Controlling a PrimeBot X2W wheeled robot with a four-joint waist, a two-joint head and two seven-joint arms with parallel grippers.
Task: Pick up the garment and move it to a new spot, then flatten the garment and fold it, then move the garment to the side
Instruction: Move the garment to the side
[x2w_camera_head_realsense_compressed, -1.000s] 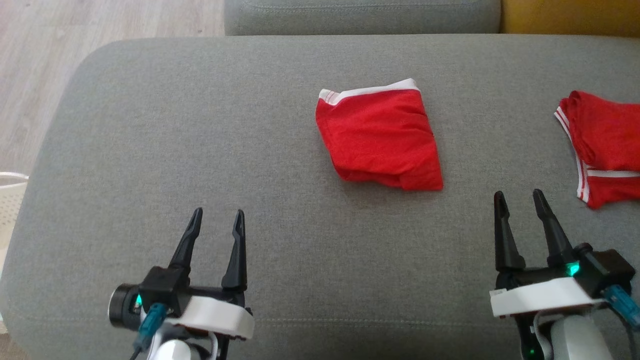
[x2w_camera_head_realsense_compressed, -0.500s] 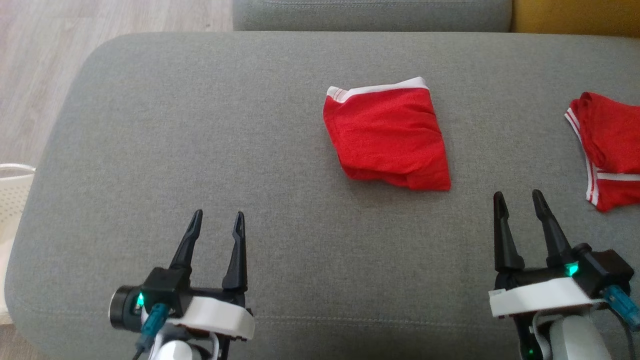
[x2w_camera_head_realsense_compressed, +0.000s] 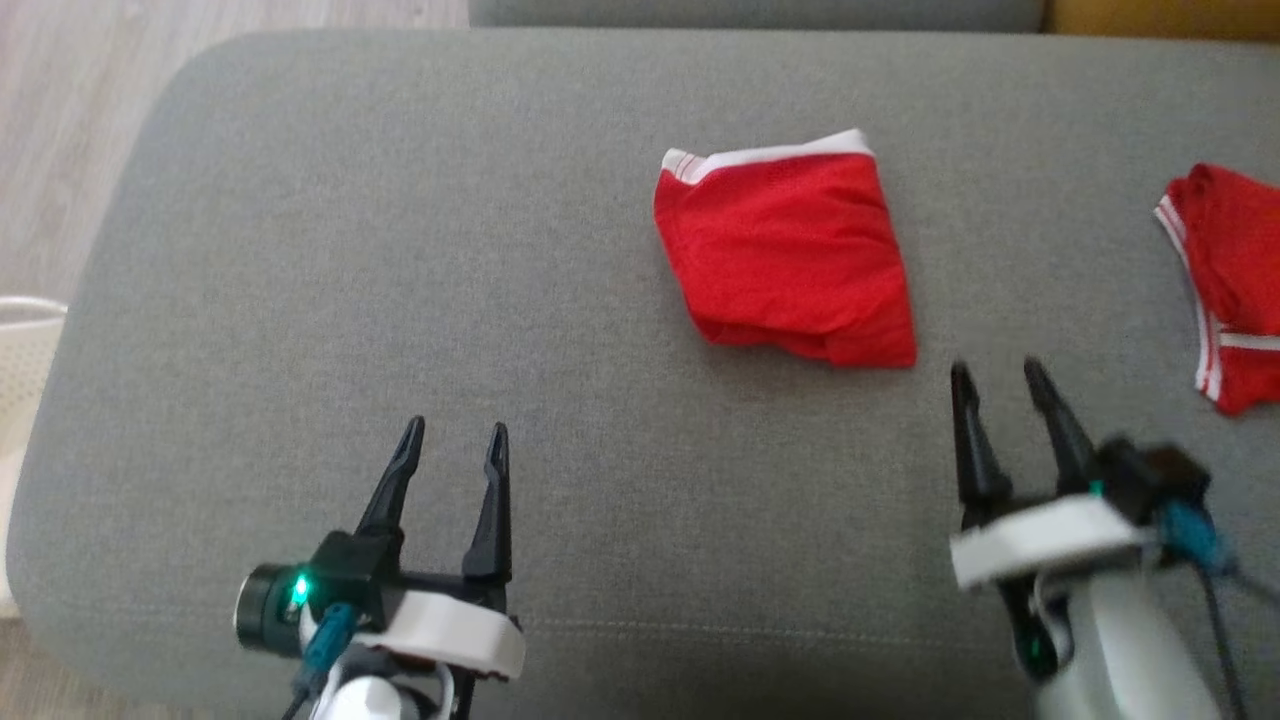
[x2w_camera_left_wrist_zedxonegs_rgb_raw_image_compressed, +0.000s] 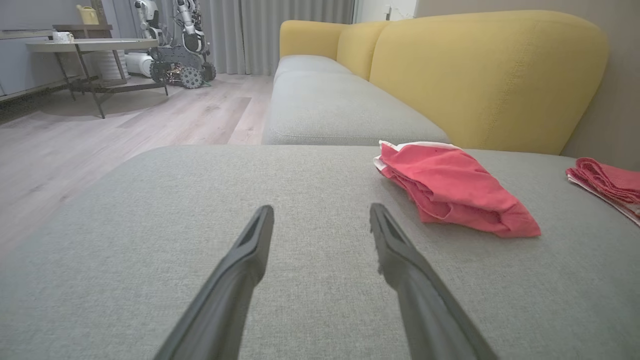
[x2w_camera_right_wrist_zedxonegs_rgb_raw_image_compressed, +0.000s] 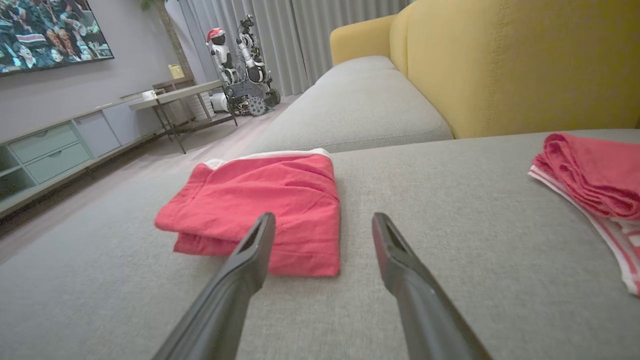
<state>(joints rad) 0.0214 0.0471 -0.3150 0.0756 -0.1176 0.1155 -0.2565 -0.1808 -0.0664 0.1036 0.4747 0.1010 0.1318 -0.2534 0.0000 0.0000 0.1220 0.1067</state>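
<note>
The garment (x2w_camera_head_realsense_compressed: 785, 255) is a folded red pair of shorts with a white waistband, lying flat in the middle of the grey seat cushion (x2w_camera_head_realsense_compressed: 400, 250). In the left wrist view the garment (x2w_camera_left_wrist_zedxonegs_rgb_raw_image_compressed: 450, 190) sits ahead and to the right of my left gripper (x2w_camera_left_wrist_zedxonegs_rgb_raw_image_compressed: 320, 212). My left gripper (x2w_camera_head_realsense_compressed: 455, 430) hovers open and empty near the cushion's front edge. My right gripper (x2w_camera_head_realsense_compressed: 996, 370) is open and empty too, just off the garment's near right corner. In the right wrist view the garment (x2w_camera_right_wrist_zedxonegs_rgb_raw_image_compressed: 265, 200) lies right behind the left fingertip of my right gripper (x2w_camera_right_wrist_zedxonegs_rgb_raw_image_compressed: 322, 220).
A second red garment with white stripes (x2w_camera_head_realsense_compressed: 1225, 280) lies at the cushion's right edge, also seen from the wrists (x2w_camera_right_wrist_zedxonegs_rgb_raw_image_compressed: 595, 170) (x2w_camera_left_wrist_zedxonegs_rgb_raw_image_compressed: 605, 182). A yellow backrest (x2w_camera_left_wrist_zedxonegs_rgb_raw_image_compressed: 490, 75) rises behind. A white basket (x2w_camera_head_realsense_compressed: 20, 370) stands off the left end, over wooden floor (x2w_camera_head_realsense_compressed: 60, 120).
The head camera has shifted, so the whole picture moved. My right gripper has moved left and forward, closer to the garment's near right corner. Both grippers stay open.
</note>
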